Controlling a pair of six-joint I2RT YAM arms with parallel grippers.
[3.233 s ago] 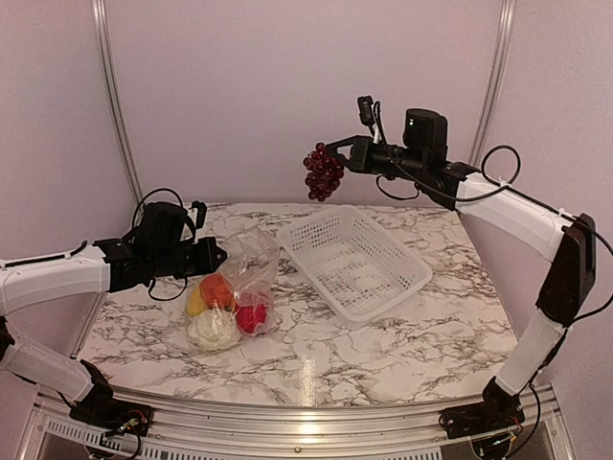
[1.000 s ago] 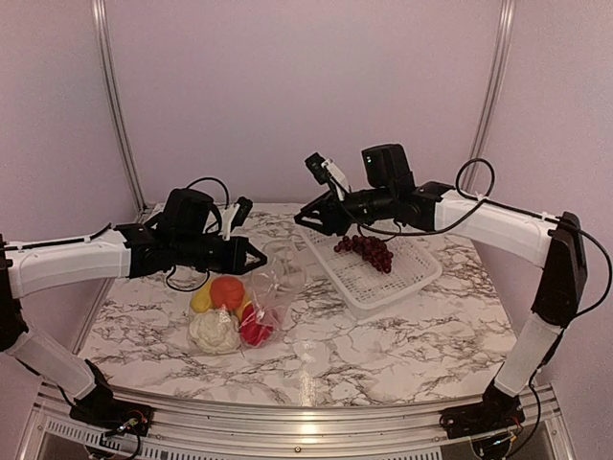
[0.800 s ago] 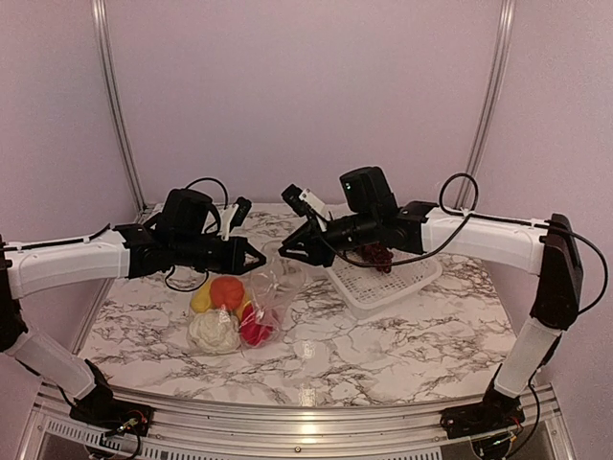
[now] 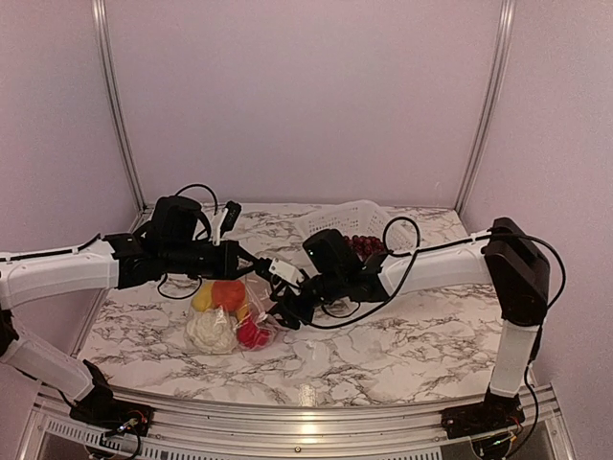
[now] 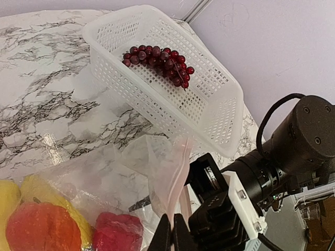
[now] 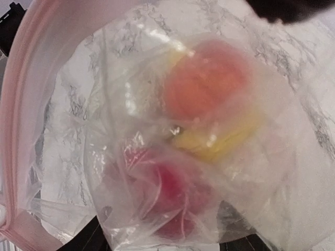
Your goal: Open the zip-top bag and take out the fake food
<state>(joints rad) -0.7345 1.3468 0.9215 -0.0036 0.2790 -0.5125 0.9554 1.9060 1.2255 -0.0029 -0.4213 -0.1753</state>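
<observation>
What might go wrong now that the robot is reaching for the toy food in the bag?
1. The left gripper pinches only a small bit of the zip-top bag at its edge. The thin plastic might slip out and the mouth could sag shut.
2. In the right wrist view, the bag's plastic lies over the fake food, so the right gripper might grab plastic instead of a toy.

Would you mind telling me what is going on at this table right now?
The left hand pinches the pink zip strip of the zip-top bag, holding that edge up. The right hand sits open at the bag's mouth, its camera looking in at an orange piece, a yellow piece and a red piece inside. The grape bunch already lies in the white basket, so most of the food is not yet out.
</observation>
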